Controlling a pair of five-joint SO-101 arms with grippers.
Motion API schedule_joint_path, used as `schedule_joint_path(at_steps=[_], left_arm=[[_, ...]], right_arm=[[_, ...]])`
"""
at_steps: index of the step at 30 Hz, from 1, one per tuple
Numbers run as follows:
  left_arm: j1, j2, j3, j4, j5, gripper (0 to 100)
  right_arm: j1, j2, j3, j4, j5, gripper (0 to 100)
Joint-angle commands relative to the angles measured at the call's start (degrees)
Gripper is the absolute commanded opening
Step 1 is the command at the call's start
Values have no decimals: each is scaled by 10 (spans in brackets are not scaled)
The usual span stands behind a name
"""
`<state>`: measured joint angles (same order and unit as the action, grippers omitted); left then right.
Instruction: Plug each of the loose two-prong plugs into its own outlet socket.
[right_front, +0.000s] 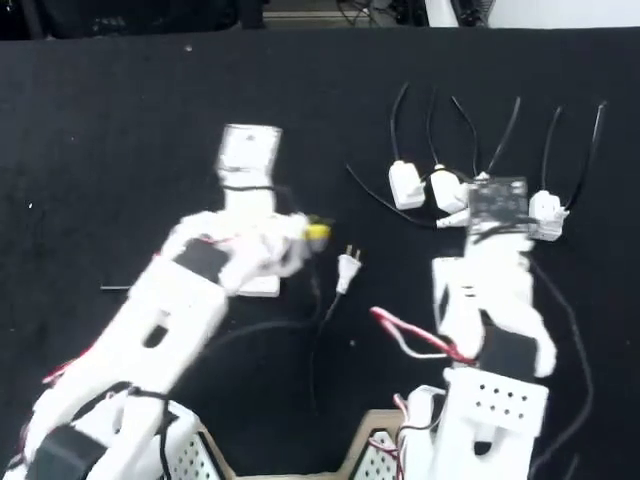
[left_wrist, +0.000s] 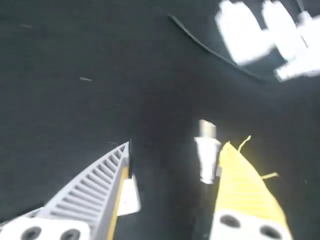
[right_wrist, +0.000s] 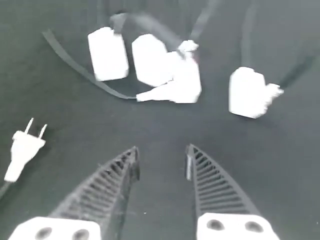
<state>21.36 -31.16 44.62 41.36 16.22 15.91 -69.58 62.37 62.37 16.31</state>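
My left gripper (left_wrist: 175, 150) hangs with its jaws spread wide, one grey ribbed finger (left_wrist: 100, 185) and one yellow ribbed finger (left_wrist: 245, 190), and nothing is clamped between them. The loose white two-prong plug (left_wrist: 206, 150) lies on the black table cloth (right_front: 120, 120) below the jaws, and shows in the wrist view just beside the yellow finger; they do not touch.

In the high view the plug sits just below the middle of the frame. Its prongs point toward the top edge and its thin black cord (right_front: 318, 330) trails down toward the bottom. My left arm slants in from the lower left so that the jaws hang above the table, up and to the left of the plug body. From this I judge the step in hand is not closing on the plug.

My right gripper (right_wrist: 162, 150) is likewise parted and empty. It hangs in the right half of the high view, near the cluster of white outlet sockets (right_wrist: 107, 54) at upper right. These lie loose on the cloth, so I judge I am stationed there to brace one while the plug is brought over. One white piece (right_wrist: 175, 87) lies slantwise among them; it is too blurred to say whether it is a plug or a socket.
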Motion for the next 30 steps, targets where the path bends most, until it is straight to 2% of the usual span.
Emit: schedule_joint_path(at_steps=[1,5,10,14,17,20,24,30], left_arm=[[-130,-67,-5,42,-81,280],[-207,-77,71,40,-171,273],[-268,-76,163,-38,-198,256],[-276,-76,218,-104,-156,256],[-276,-76,233,-119,-129,256],[-274,-76,239,-119,-127,256],[-277,-76,240,-119,-127,256],[-277,-76,240,-118,-127,256]], right_arm=[[-92,-10,30,-39,4,138],[-203,-7,97,-93,-5,138],[-295,69,119,-156,-127,142],[-316,199,58,-183,-215,142],[-319,314,-8,-181,-305,142],[-332,424,-76,-180,-363,142],[-350,536,-141,-180,-404,142],[-349,628,-200,-168,-409,142]])
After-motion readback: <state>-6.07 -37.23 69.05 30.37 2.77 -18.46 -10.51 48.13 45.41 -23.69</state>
